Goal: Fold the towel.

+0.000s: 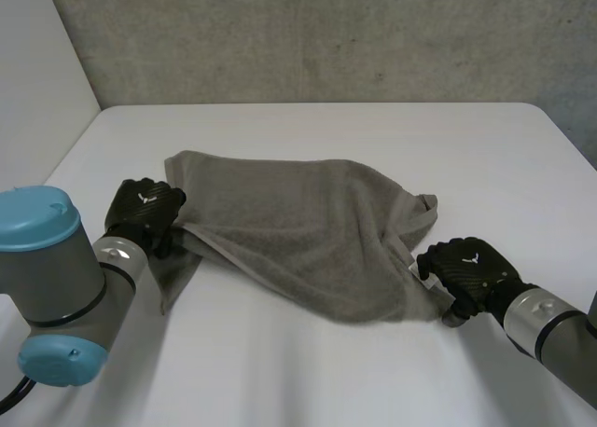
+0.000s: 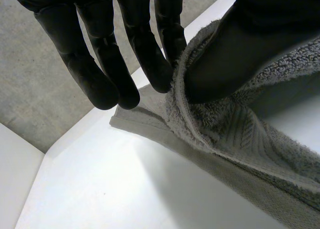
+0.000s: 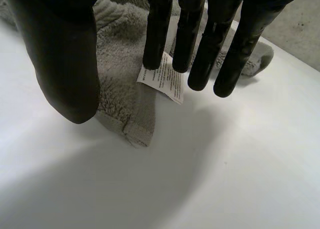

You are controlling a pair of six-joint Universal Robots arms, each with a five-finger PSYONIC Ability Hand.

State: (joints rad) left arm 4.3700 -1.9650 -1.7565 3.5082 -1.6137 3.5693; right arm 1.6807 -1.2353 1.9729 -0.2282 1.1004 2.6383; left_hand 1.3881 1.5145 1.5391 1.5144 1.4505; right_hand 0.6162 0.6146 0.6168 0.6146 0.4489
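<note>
A grey towel (image 1: 298, 231) lies crumpled and partly doubled over in the middle of the white table (image 1: 317, 380). My left hand (image 1: 142, 211) is at its left edge and lifts it a little. In the left wrist view this hand (image 2: 145, 49) pinches the towel's hem (image 2: 215, 124) between thumb and a finger. My right hand (image 1: 466, 267) is at the towel's near right corner. In the right wrist view its fingers (image 3: 200, 54) are straight and apart from the thumb, over the corner (image 3: 125, 104) and its white label (image 3: 167, 81), which lie on the table.
A grey concrete wall (image 1: 326, 35) stands behind the table's far edge. A white wall (image 1: 37, 73) runs along the left. Bare table lies in front of the towel and to its right (image 1: 522, 166).
</note>
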